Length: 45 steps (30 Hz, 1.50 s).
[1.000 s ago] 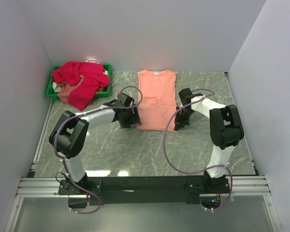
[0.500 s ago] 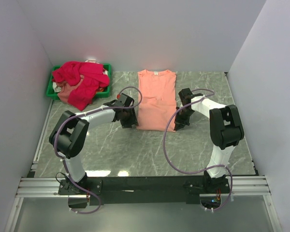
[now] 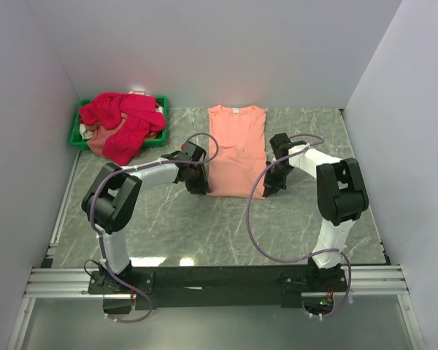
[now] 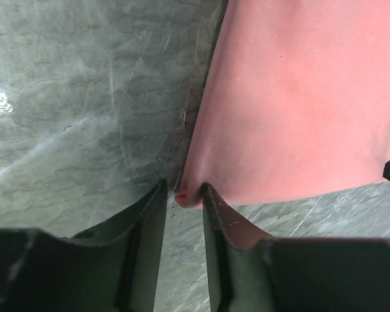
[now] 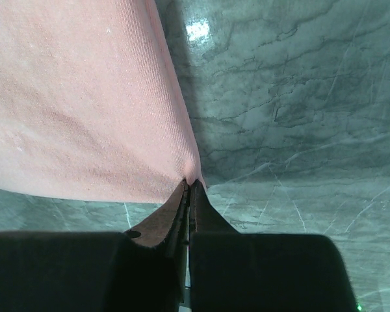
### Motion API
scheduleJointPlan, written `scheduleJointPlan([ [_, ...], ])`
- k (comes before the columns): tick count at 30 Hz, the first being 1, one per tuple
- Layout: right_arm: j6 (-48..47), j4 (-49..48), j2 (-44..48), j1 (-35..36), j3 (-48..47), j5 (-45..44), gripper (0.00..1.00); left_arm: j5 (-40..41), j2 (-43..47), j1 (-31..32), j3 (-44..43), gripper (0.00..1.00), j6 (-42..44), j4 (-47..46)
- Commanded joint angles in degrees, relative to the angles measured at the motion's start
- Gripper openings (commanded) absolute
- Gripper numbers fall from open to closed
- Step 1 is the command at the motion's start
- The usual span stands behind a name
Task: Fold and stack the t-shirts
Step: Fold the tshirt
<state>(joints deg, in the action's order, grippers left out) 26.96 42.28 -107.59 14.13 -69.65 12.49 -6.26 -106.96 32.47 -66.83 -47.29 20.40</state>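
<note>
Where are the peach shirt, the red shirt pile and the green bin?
Flat salmon-peach cloth t-shirt (image 3: 236, 149): overhead view, its chest.
Heap of crimson-pink cloth t-shirts (image 3: 123, 120): overhead view, heap's top.
Small green plastic bin (image 3: 76, 131): overhead view, left wall.

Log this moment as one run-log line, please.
stage: pre-fold grasp | left gripper: open, jaws astride peach shirt near-left corner | right gripper: shut on near-right corner | pink shirts: heaped on bin
</note>
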Motion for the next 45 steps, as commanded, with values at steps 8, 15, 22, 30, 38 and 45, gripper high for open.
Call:
scheduleJointPlan([
  [8, -0.51, 2.01, 0.1, 0.46, 0.48, -1.5, 0.0, -2.61, -2.2, 1.37, 0.56, 0.25, 0.62, -0.1],
  [15, -1.12, 2.89, 0.8, 0.46, -0.75, -0.8, 0.0, -3.58, -1.42, 1.37, 2.49, 0.0, 0.53, -0.89],
  [22, -1.73, 5.0, 5.36, 0.46, -0.85, -2.47, 0.0, -0.68, 3.77, 1.37, 1.7, 0.0, 0.0, 1.57],
  [30, -0.95, 6.41, 12.4, 0.55, 4.87, -2.65, 0.0, -0.51, 11.41, 2.33, 6.53, 0.0, -2.46, 2.18],
  [38, -0.68, 9.92, 21.62, 0.63, 8.91, -3.0, 0.0, 1.42, 20.9, 6.11, 10.66, 0.0, -5.62, 5.43],
  [45, -0.07, 15.11, 30.93, 1.07, 8.74, -4.32, 0.0, 3.89, 28.9, 9.19, 11.1, 0.0, -8.17, 10.88],
])
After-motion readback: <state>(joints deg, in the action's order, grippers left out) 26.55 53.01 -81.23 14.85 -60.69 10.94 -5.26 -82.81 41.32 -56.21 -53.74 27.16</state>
